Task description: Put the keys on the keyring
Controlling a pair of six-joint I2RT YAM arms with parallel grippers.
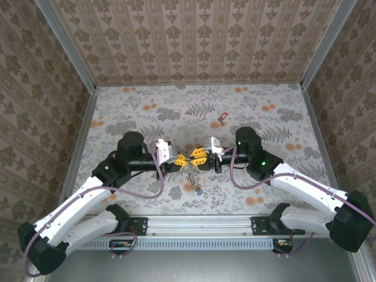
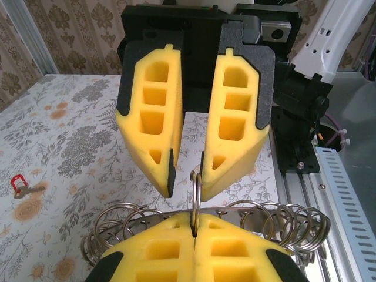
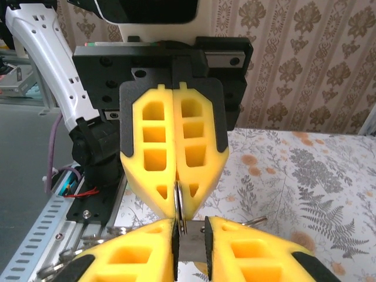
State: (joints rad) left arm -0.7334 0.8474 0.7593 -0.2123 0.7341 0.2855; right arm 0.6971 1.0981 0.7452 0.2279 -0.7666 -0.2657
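- The two arms reach inward and meet tip to tip above the middle of the floral table (image 1: 276,117), a little nearer its near edge than its far edge.
- The left gripper (image 1: 180,159) has its yellow fingers pressed fully together. They pinch a single thin metal ring (image 2: 195,187) that stands upright between them.
- That ring belongs to the keyring (image 2: 286,219), a silvery bunch of linked wire loops. The loops fan out to both sides just beyond the left fingertips.
- From above, the keyring hangs down from the point where the grippers meet, towards the near edge. A small blue key (image 1: 200,191) sits at its lowest end, though it is too small to see clearly.
- The right gripper (image 1: 199,155) faces the left one with its fingers a narrow gap apart. The pinched ring stands at their tips, and whether it touches either finger cannot be told.
- A red key (image 1: 222,117) lies flat on the table, well apart from the grippers, towards the far edge and slightly right of the middle.
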